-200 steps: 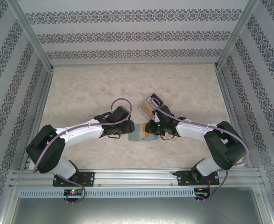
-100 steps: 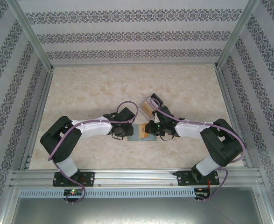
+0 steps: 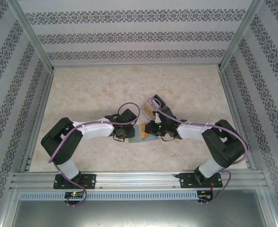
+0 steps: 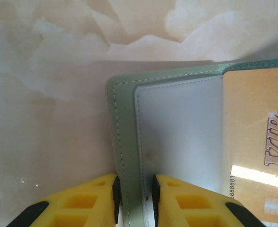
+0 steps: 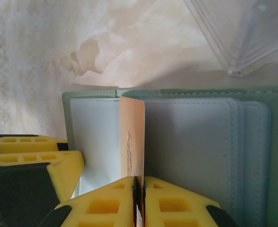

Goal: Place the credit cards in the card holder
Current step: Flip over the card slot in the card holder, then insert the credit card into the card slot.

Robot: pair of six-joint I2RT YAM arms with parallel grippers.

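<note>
Left wrist view, nearest first: the left gripper (image 4: 134,201) has its yellow fingers part open over the left edge of the open card holder (image 4: 176,132), with the green stitched border loose between them. Beyond the fingers lies the pale grey inner pocket, and to its right is an orange credit card (image 4: 257,127). The card carries "VIP" in raised lettering turned sideways and a row of eights along its edge. The rest of its print is too blurred to read. In the right wrist view the right gripper (image 5: 139,201) is pressed tight on that card, which stands on edge over the holder's inner pockets, near the fold. The script on its face is seen too obliquely to read. Past the holder's far edge sits a corner of a clear plastic box (image 5: 252,33). From above, both arms fold inward with their elbows out to the sides, and their wrists meet over the holder in the near half of the table (image 3: 91,90), a cream marbled surface. Walls (image 3: 139,38) papered in bands of grey floral pattern close in the far side and both flanks.
</note>
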